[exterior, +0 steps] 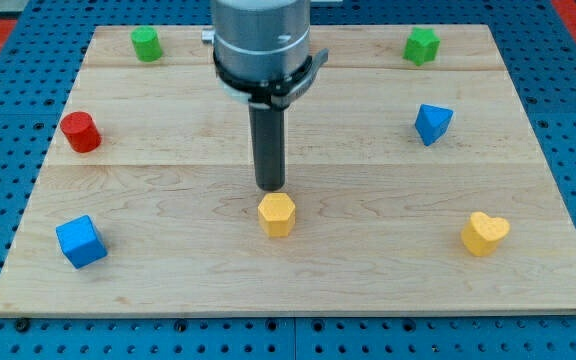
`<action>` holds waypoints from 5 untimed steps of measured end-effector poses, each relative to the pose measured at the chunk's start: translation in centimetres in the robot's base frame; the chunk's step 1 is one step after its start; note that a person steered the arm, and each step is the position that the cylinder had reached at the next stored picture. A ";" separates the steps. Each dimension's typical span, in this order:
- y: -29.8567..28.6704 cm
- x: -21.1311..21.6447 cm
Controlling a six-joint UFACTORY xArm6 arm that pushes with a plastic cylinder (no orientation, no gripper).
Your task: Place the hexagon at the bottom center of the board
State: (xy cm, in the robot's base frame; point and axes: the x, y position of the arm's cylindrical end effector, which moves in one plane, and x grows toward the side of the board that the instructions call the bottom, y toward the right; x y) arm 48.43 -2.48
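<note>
My tip (270, 187), no hand fitted, sits just at twelve o'clock of the yellow hexagon (277, 214); an off-centre push could skew it sideways.

Bright, even light; sharp focus, faint shadows.

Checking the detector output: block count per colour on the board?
Green: 2, cylinder and star-like block
Blue: 2, cube and angular block
Yellow: 2, hexagon and heart
Red: 1, cylinder
Total: 7

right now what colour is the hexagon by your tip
Yellow hexagon, just below my tip, in the camera view.
</note>
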 end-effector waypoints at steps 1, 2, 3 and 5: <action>1.2 4.2; 5.0 5.0; 10.3 6.3; 12.0 8.2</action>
State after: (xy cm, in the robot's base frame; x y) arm 56.66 9.48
